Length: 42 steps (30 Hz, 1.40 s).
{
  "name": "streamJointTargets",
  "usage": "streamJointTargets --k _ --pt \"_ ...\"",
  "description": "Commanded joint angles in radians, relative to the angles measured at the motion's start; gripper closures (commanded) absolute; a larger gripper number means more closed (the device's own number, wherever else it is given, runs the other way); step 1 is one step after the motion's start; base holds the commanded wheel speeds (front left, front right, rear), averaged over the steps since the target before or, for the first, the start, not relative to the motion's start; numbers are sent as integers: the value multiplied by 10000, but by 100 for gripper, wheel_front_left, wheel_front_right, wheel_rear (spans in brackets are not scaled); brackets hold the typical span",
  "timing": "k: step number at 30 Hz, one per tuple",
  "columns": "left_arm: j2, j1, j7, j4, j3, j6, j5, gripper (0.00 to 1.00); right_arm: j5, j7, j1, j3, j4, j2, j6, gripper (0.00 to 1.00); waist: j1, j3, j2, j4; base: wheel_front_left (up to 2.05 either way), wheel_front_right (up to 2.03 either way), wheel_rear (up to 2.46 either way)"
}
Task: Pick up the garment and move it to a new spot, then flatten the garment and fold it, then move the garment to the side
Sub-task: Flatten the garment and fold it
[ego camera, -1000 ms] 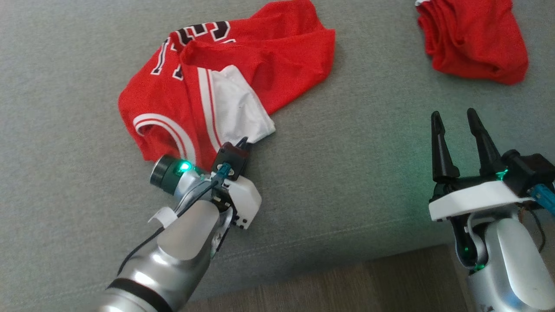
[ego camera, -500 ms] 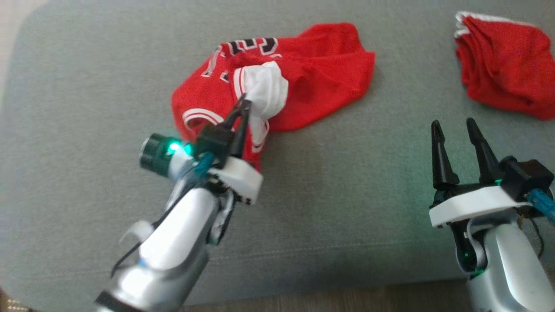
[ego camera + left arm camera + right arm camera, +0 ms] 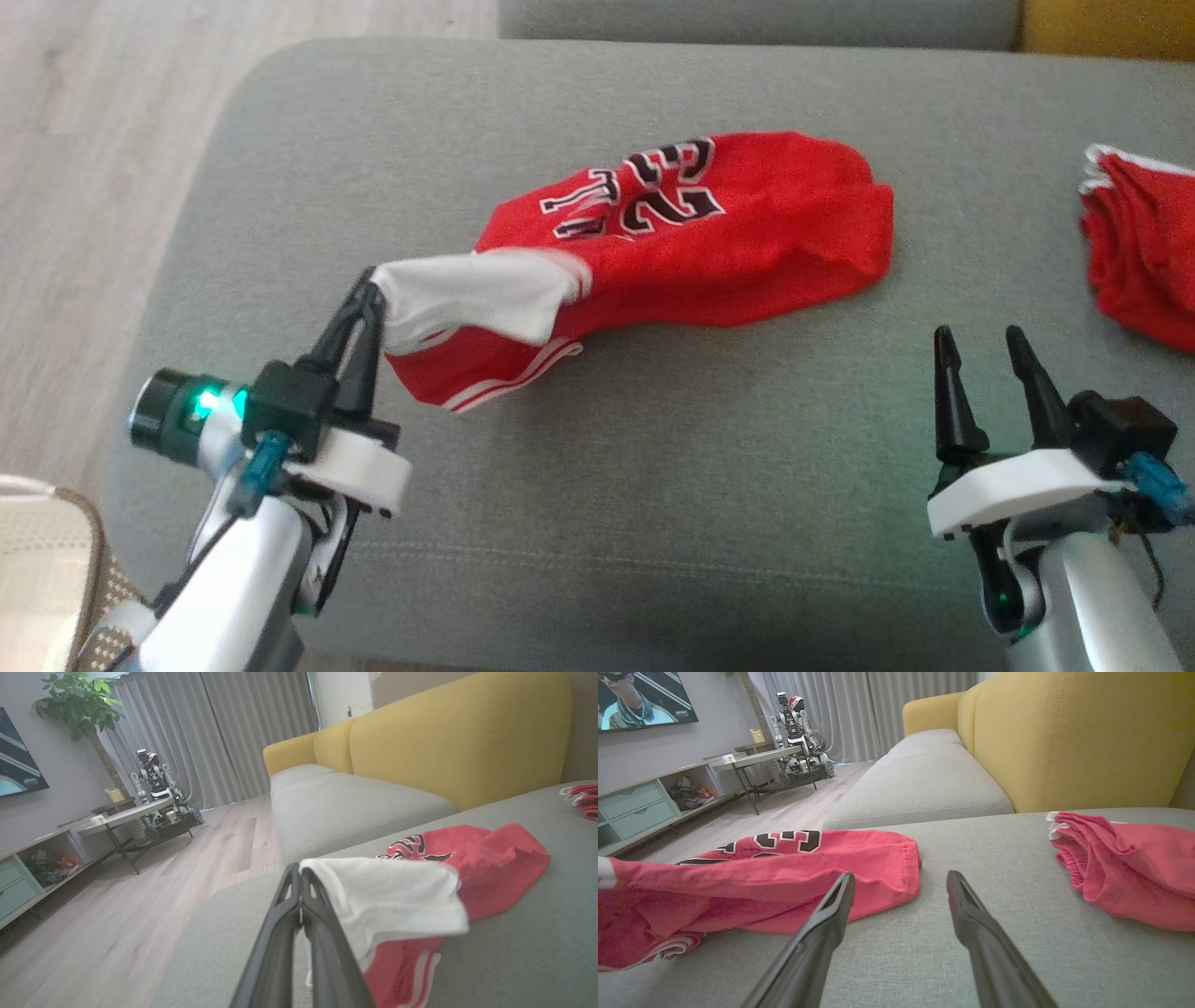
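Pinching the garment (image 3: 747, 252) by its white edge, left jaws stand closed.

Grey sofa cushion (image 3: 653, 485), red jersey (image 3: 747, 243) lying crumpled across its middle, second red garment (image 3: 1144, 261) bunched at its right edge, well apart.
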Motion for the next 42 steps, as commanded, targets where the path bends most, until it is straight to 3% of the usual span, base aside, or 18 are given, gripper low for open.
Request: streamJointTargets --k 1,7,15,16,17,18,22,27,35,42 --pt "266 -296 -51 -581 356 -235 203 100 -100 -91 -116 170 -205 68 -2 0 0 -193 0 282 0 0 0" --pt "-130 35 -51 281 -620 -1028 649 100 -38 -91 -183 263 18 83 -2 0 0 -213 0 420 0 0 0" --pt "-770 12 -51 2444 -1403 -1331 1057 100 -70 -91 -446 311 225 85 -2 0 0 -128 0 168 0 0 0" --pt "-851 5 -51 2684 -1442 -1357 1049 71 -79 -91 -467 295 245 86 -2 0 0 -117 0 131 0 0 0" --pt "-935 -8 -51 2869 -1418 -1343 1006 8 -87 -91 -480 279 266 86 -2 0 0 -108 0 104 0 0 0" --pt "-1008 -32 -51 2978 -1361 -1311 957 0 -94 -91 -488 267 281 86 -2 0 0 -103 0 88 0 0 0" --pt "-1246 -49 -51 2762 -782 -1033 584 0 -112 -91 -497 213 314 86 -2 0 0 -99 0 58 0 0 0" --pt "-1591 258 -51 1225 569 -726 -132 0 -91 -91 -514 138 261 86 -2 0 0 -154 0 90 0 0 0" --pt "-2232 1195 -51 -1288 2452 -785 -300 0 -1 -91 -401 130 156 87 -2 0 0 -177 0 222 0 0 0" --pt "-2621 1697 -51 -1757 2834 -1061 -159 0 146 -91 -557 65 477 87 -2 0 0 62 0 434 0 0 0"
